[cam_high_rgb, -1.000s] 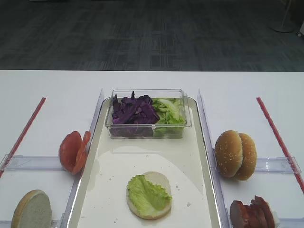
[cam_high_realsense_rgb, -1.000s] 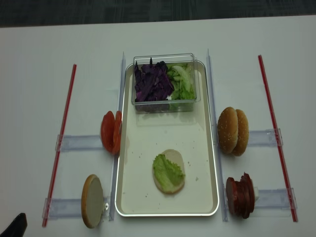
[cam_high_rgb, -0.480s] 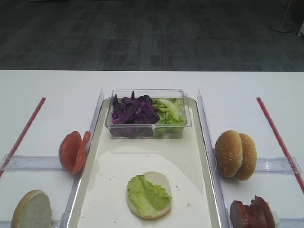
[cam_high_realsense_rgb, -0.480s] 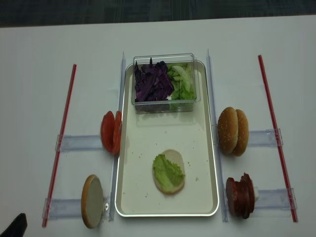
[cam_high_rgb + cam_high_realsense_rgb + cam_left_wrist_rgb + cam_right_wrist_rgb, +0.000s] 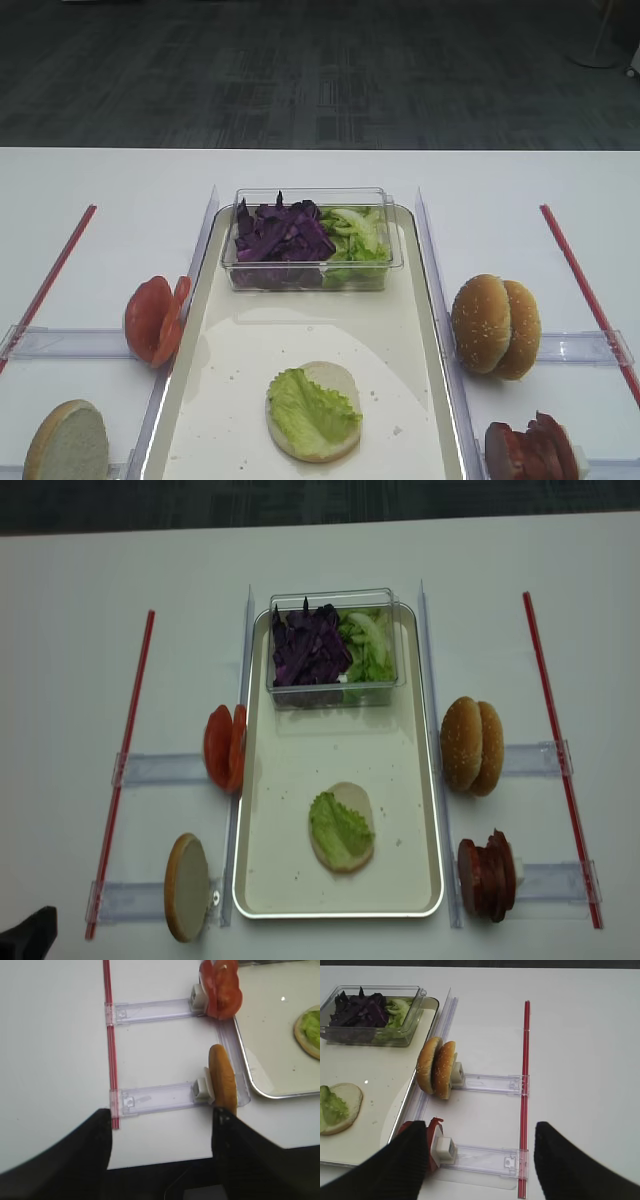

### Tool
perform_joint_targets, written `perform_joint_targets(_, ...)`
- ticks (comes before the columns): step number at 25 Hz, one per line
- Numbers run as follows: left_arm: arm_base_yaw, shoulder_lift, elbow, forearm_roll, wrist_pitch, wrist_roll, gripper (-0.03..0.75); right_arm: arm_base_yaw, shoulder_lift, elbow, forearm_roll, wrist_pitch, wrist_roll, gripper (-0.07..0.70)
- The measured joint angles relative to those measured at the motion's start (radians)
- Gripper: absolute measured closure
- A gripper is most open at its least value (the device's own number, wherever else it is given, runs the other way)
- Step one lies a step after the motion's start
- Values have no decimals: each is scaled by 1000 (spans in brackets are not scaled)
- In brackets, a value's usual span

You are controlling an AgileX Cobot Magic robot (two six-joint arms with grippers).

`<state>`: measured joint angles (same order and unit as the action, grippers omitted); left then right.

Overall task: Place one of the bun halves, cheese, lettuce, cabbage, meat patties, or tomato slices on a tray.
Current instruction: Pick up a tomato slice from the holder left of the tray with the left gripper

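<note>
Almost nothing has shifted since a second ago: only the dark tip of the left arm at the bottom-left corner of the realsense view has crept slightly, while the food lies as it did. The large cream-white rectangular tray [image 5: 255, 880] sits mid-table [image 5: 100, 180], holding a small clear plastic box [image 5: 312, 262] of shredded purple cabbage [image 5: 280, 232] and pale green ruffled lettuce [image 5: 358, 232] at its far end, and nearer the front a pale-faced bun half topped with a green lettuce leaf [image 5: 312, 410]. The round red tomato slices [image 5: 152, 318] stand on edge in a clear holder just outside the tray's left rim, with another tan bun half [image 5: 68, 442] upright in the holder nearer the robot. To the right, two sesame-crusted bun halves [image 5: 495, 325] and the dark reddish-brown meat patties [image 5: 528, 450] stand in their own holders. The left end effector [image 5: 160, 1150] hangs back over the table's near edge with its dark fingers spread wide and empty; the right end effector [image 5: 477, 1160] is likewise spread and holds nothing. If a tomato slice goes next, it looks soft, wet and slippery, light but easily torn, so a gentle pinch across the flat faces near the upper rim, taking only the outermost slice, seems wisest.
</note>
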<state>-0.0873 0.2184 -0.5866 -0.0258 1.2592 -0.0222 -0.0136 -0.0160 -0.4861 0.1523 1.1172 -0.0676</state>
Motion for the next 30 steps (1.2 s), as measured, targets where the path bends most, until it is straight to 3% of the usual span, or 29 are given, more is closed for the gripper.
perform_joint_targets(8, 0, 228, -119, 0, 4, -43, 301, 0, 0, 0, 0, 0, 0, 146)
perform_joint_targets(30, 0, 813, -376, 49, -8, -21, 301, 0, 0, 0, 0, -2, 0, 147)
